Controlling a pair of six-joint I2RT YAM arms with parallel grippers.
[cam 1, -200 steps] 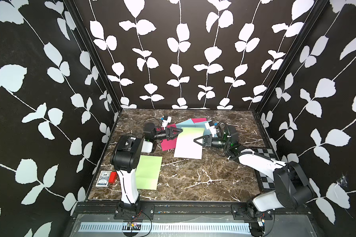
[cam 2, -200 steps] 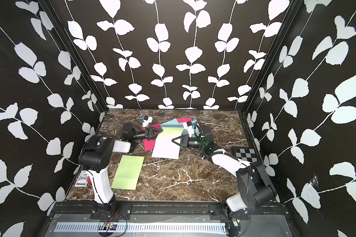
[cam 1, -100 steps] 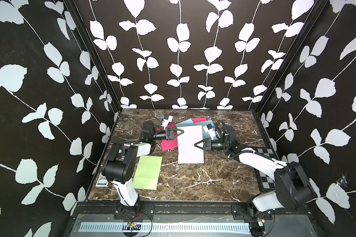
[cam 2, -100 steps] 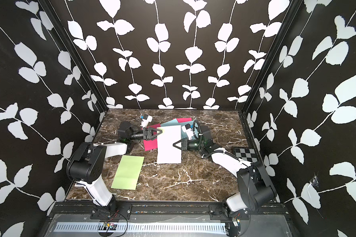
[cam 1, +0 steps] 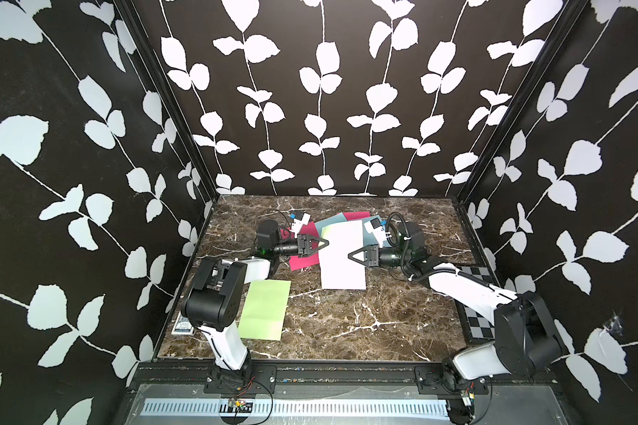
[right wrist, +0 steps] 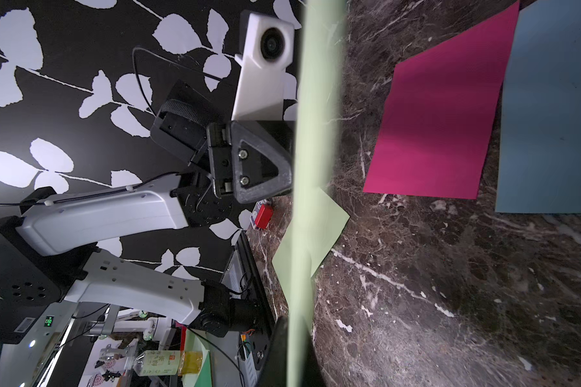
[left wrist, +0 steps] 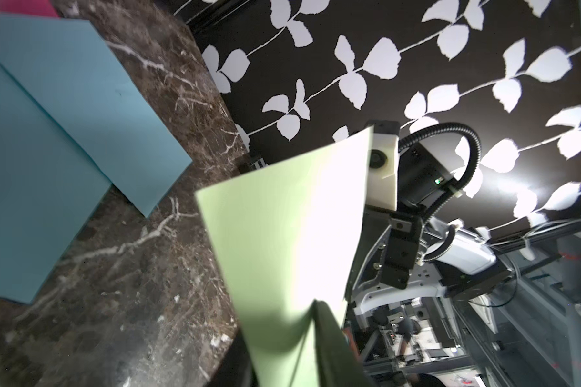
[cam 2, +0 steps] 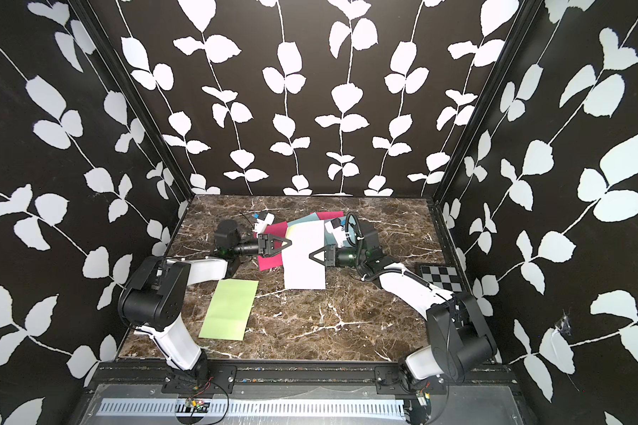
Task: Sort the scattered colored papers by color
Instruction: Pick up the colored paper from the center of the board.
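- Since a second ago the lifted sheet (cam 1: 337, 272) has swung from a slant to hang square between the arms, and the left arm (cam 1: 214, 290) has risen slightly over the worktop (cam 1: 347, 323)
- At the sheet's left edge, toward its far end, the left claw (cam 1: 324, 243) points its tip at the paper; its jaws look narrower than a second ago, but I cannot tell from any view whether they have closed on it
- From the opposite side the right claw (cam 1: 350, 255) is clamped on the same sheet, its tip lying over the pale face about midway along the right edge; the right wrist view shows the paper running edge-on into it
- This sheet shows a near-white face in both top views and a light green face in the left wrist view; it is held up off the worktop, above the other papers
- Near the left arm's base a light green sheet (cam 1: 264, 309) lies flat, alone, well apart from the pile
- Under the left claw lies a magenta sheet (cam 1: 302, 261), partly hidden by the lifted sheet; a second magenta sheet (cam 1: 356, 215) peeks out at the pile's far end
- Overlapping blue sheets (cam 1: 330, 222) lie beneath and beyond the raised one
- Along the right edge sits the checkerboard panel (cam 1: 479, 323), partly under the right arm (cam 1: 468, 290); a small card box (cam 1: 183, 325) sits at the left edge
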